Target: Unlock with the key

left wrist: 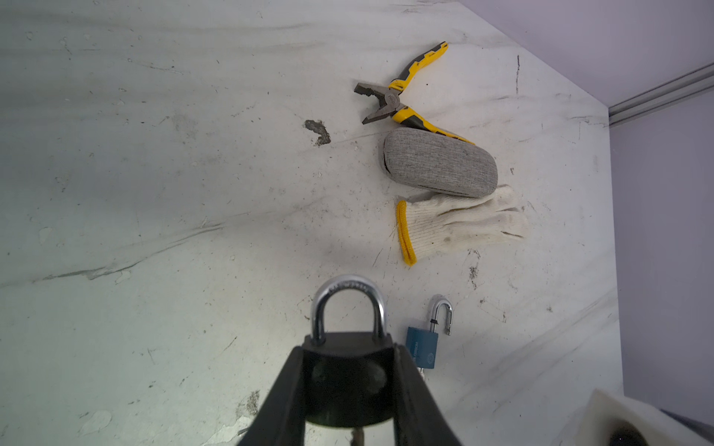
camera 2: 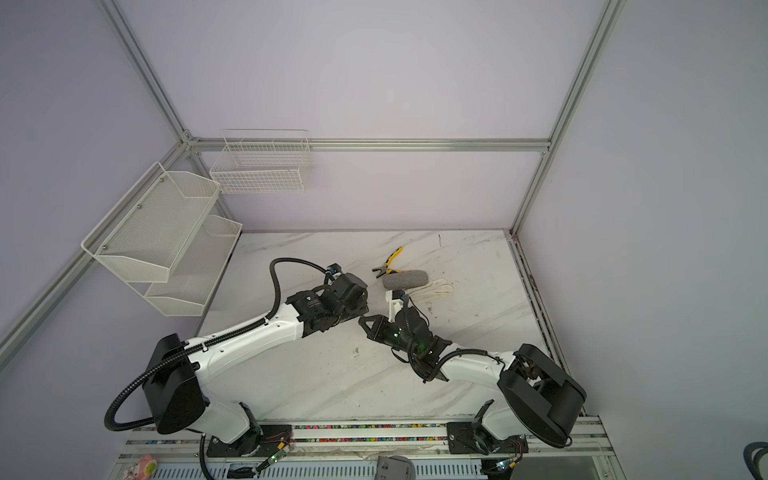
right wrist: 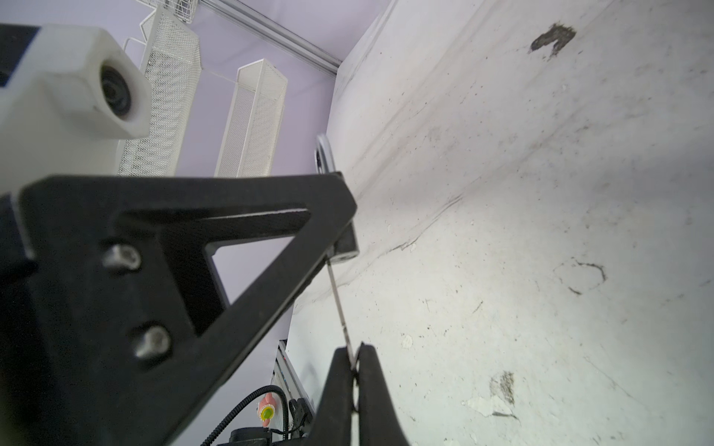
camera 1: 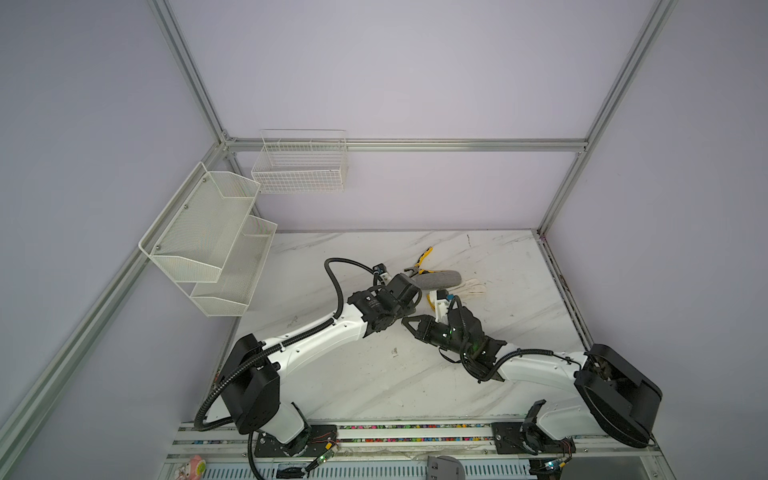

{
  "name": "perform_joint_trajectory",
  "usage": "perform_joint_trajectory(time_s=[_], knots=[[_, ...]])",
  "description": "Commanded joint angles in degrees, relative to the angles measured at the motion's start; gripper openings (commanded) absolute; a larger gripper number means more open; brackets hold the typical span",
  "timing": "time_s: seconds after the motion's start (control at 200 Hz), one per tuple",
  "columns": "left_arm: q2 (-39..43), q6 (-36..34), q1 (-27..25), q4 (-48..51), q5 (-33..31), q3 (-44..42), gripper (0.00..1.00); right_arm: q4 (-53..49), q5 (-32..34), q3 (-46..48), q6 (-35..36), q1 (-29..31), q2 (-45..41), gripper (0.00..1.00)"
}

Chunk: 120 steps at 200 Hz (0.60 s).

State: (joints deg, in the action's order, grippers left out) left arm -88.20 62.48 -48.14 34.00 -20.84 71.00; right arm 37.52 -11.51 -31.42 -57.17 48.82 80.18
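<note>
My left claw (left wrist: 347,351) is clamped on the black padlock (left wrist: 345,390), presenting its base toward my right claw (right wrist: 357,352). That one is pinched shut on the key (right wrist: 337,295), blade running straight ahead to that base; seating depth unclear, shackle (left wrist: 347,284) not yet sprung

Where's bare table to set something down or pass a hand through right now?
Free: front-centre table along the rail; right side, from the glove to the right edge; back left, between rack and pliers. Crowded: mid-back, where pliers, case, glove and blue padlock sit close together.
</note>
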Motion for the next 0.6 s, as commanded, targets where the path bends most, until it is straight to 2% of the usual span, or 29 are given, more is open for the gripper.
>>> perform_joint_trajectory(time_s=[0.0, 0.595], knots=[[1.05, 1.06, -0.28, -0.42, -1.33, -0.16, 0.00, -0.91, 0.61, -2.11, 0.68, 0.22, -0.78, 0.00], [2.51, 1.33, -0.29, -0.42, -1.56, -0.60, 0.00, -1.88, 2.01, -1.45, -0.48, 0.21, 0.59, 0.00]])
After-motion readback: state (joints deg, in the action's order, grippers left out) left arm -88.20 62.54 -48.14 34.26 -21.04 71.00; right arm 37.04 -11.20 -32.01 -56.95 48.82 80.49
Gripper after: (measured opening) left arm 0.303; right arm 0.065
